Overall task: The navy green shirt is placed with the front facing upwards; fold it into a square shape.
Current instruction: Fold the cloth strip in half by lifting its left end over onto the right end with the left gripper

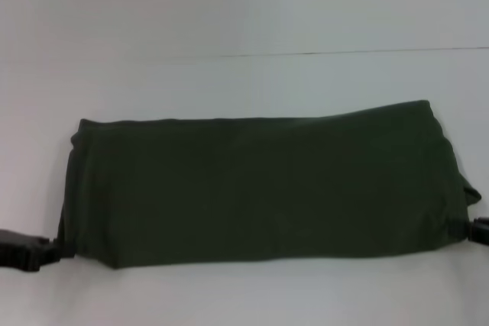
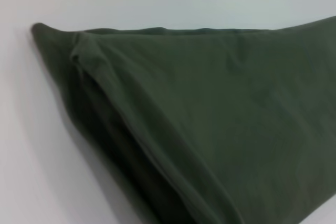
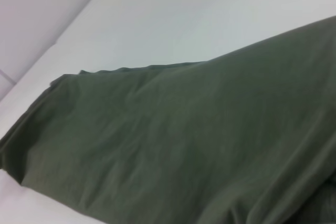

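The navy green shirt [image 1: 260,185] is soft matt cloth, a dull knit with faint creases and layered folded edges at its 9 o'clock end. The counter [image 1: 244,295] beneath looks smooth, pale and matt, without sheen.

Head view: soft overall, bright even light washing out white table [image 1: 244,28], no glare spots showing. Navy green shirt [image 1: 260,185] reading dark, near flat, folds barely resolving. Thin shadow running under hem between left gripper [image 1: 34,251] and right gripper [image 1: 480,230]; both grippers blurring into dark blobs at frame edges. Left wrist view: cloth nearest lens going out of focus, deep shadow sitting in side fold. Right wrist view: light falling evenly, weave smearing, near corner darkening.
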Tool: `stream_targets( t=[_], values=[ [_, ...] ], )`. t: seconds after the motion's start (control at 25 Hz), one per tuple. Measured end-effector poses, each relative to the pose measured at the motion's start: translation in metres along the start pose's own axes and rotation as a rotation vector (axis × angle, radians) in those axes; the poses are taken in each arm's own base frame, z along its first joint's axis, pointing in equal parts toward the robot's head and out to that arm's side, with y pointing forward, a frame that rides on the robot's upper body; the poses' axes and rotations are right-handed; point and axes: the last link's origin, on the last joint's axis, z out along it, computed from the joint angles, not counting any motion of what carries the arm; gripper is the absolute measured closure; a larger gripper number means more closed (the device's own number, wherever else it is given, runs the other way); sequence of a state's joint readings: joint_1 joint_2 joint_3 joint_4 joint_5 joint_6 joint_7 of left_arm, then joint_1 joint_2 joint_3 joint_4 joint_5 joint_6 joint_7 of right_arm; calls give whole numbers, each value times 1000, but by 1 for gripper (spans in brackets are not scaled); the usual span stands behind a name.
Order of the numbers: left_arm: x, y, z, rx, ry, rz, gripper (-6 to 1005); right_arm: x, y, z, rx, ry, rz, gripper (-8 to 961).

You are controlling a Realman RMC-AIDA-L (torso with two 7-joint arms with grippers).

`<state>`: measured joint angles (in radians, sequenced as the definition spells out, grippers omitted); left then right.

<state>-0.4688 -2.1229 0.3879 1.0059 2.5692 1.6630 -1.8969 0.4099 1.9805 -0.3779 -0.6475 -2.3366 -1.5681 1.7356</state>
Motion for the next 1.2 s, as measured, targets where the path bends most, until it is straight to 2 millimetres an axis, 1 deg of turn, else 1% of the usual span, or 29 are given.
stream_targets(
  t=[0.08, 0.12, 0.16, 0.32, 0.48, 0.72, 0.92, 1.12, 1.2],
  values=[
    [-6, 1, -2, -10, -6, 8, 914, 5, 2, 0, -13, 4, -4, 933],
    [-9, 2, -3, -14, -9, 10, 914, 12, 4, 0, -20, 6, -11, 933],
    [-13, 2, -4, -13, -10, 12, 914, 12, 4, 0, -20, 6, -11, 933],
    [-25, 3, -8, -28, 8, 25, 914, 27, 6, -4, -23, -19, -43, 932],
    [-39, 7, -14, -68, 29, 44, 914, 43, 12, -14, -50, -63, -44, 932],
    [-50, 11, -14, -85, 20, 55, 913, 69, 20, -30, -75, -96, -54, 932],
    [-57, 13, -16, -96, 12, 51, 913, 73, 20, -30, -64, -92, -50, 932],
    [-66, 12, -20, -83, 23, 29, 913, 74, 18, -27, -54, -81, -53, 933],
    [-65, 11, -20, -79, 27, 29, 913, 73, 18, -27, -54, -80, -55, 933]
  ],
)
